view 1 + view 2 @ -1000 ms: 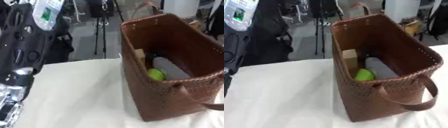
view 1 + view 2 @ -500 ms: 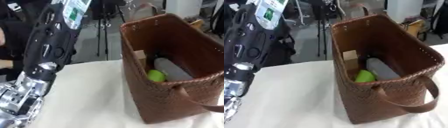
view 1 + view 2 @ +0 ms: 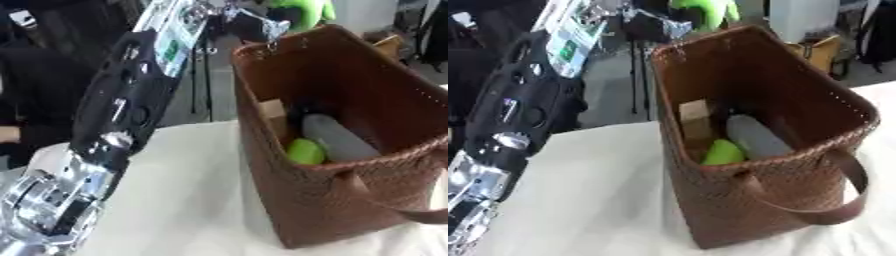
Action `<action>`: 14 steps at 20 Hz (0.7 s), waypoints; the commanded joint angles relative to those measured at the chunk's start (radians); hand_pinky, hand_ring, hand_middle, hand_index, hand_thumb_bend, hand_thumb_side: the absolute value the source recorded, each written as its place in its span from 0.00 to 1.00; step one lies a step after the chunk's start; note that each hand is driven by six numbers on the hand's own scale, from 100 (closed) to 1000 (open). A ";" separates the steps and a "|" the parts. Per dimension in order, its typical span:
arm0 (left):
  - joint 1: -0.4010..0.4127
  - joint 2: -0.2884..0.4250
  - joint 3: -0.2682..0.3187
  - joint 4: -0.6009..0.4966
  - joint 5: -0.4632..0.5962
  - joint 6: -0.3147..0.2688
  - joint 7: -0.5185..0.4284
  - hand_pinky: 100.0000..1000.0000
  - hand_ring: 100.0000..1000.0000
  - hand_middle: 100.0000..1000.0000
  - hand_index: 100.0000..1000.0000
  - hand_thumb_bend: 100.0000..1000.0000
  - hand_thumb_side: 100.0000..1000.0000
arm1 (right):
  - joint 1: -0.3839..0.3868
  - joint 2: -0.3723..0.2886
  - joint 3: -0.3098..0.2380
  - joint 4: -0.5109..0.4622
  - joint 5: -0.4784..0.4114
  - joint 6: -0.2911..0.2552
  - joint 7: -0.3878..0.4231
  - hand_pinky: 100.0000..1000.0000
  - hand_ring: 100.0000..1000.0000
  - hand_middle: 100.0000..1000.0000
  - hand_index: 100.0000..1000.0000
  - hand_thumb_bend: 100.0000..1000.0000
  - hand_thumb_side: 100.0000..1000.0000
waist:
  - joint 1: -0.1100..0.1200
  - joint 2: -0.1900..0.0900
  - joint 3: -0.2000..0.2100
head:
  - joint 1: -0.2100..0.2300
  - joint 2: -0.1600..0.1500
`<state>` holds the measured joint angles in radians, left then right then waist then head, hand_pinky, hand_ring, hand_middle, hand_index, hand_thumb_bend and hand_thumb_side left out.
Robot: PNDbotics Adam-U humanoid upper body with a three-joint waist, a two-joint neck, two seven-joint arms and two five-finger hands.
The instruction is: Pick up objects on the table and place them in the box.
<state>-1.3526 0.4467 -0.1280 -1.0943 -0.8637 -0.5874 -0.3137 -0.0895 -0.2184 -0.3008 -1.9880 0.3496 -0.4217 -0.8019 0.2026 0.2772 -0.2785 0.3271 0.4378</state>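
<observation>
The table [image 3: 597, 200], under a pale cloth, fills the lower part of both views, and the brown woven box [image 3: 798, 185] stands upright on its right side, near the front edge, with a looped handle [image 3: 833, 200] hanging down its front wall. The left arm [image 3: 122, 110] comes up from the lower left corner, black with silver joints and a white and green label, and stretches over the table's far edge toward the box's rear left corner. At its top the left hand [image 3: 254, 22] shows blurred above the box's far rim, holding a bright green thing [image 3: 302, 10] that hangs over that rim and outside the box; the fingers seem closed round it, though the blur hides how they lie. Inside the box, low against the left wall, lie a grey cylinder [image 3: 754, 137], a tan block [image 3: 695, 117] to the left of it, and a small yellow-green round thing [image 3: 724, 152] just in front, touching the cylinder. The right hand appears in neither view.
</observation>
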 commanded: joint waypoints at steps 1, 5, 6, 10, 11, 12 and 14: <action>-0.013 0.012 0.004 0.031 0.051 -0.033 -0.038 0.11 0.21 0.21 0.48 0.00 0.18 | -0.011 -0.025 0.003 -0.012 -0.004 -0.101 -0.105 0.76 0.71 0.64 0.70 0.00 0.80 | -0.009 -0.013 0.000 | 0.000 -0.009; -0.006 0.011 -0.002 0.041 0.073 -0.058 -0.086 0.24 0.33 0.31 0.65 0.00 0.16 | -0.013 -0.024 0.006 -0.012 -0.004 -0.103 -0.105 0.76 0.71 0.64 0.70 0.00 0.80 | -0.010 -0.011 -0.001 | 0.001 -0.009; -0.005 0.011 -0.003 0.043 0.075 -0.069 -0.102 0.34 0.41 0.39 0.75 0.00 0.18 | -0.013 -0.024 0.007 -0.012 -0.003 -0.103 -0.105 0.76 0.70 0.64 0.69 0.00 0.80 | -0.010 -0.010 -0.001 | 0.001 -0.009; -0.002 0.006 -0.008 0.060 0.154 -0.150 -0.197 0.57 0.70 0.72 1.00 0.00 0.55 | -0.013 -0.021 0.012 -0.012 0.001 -0.105 -0.105 0.76 0.70 0.64 0.69 0.00 0.80 | -0.013 -0.007 0.002 | -0.001 -0.011; -0.002 0.006 -0.009 0.060 0.181 -0.168 -0.224 0.67 0.83 0.84 1.00 0.00 0.69 | -0.014 -0.020 0.013 -0.012 0.002 -0.105 -0.105 0.76 0.70 0.64 0.69 0.00 0.80 | -0.013 -0.007 0.003 | -0.002 -0.010; -0.002 0.007 -0.008 0.060 0.206 -0.182 -0.250 0.70 0.87 0.89 1.00 0.00 0.74 | -0.014 -0.020 0.013 -0.012 0.003 -0.105 -0.105 0.76 0.70 0.64 0.69 0.00 0.80 | -0.013 -0.006 0.004 | -0.002 -0.010; -0.003 0.009 -0.004 0.058 0.251 -0.197 -0.292 0.93 1.00 1.00 1.00 0.00 0.90 | -0.014 -0.019 0.014 -0.012 0.004 -0.105 -0.105 0.76 0.70 0.64 0.69 0.00 0.80 | -0.013 -0.006 0.004 | -0.002 -0.010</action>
<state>-1.3363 0.4362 -0.1389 -1.0277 -0.6425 -0.6511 -0.4550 -0.0966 -0.2217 -0.2886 -1.9880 0.3503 -0.4216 -0.8021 0.2025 0.2860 -0.2763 0.3249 0.4370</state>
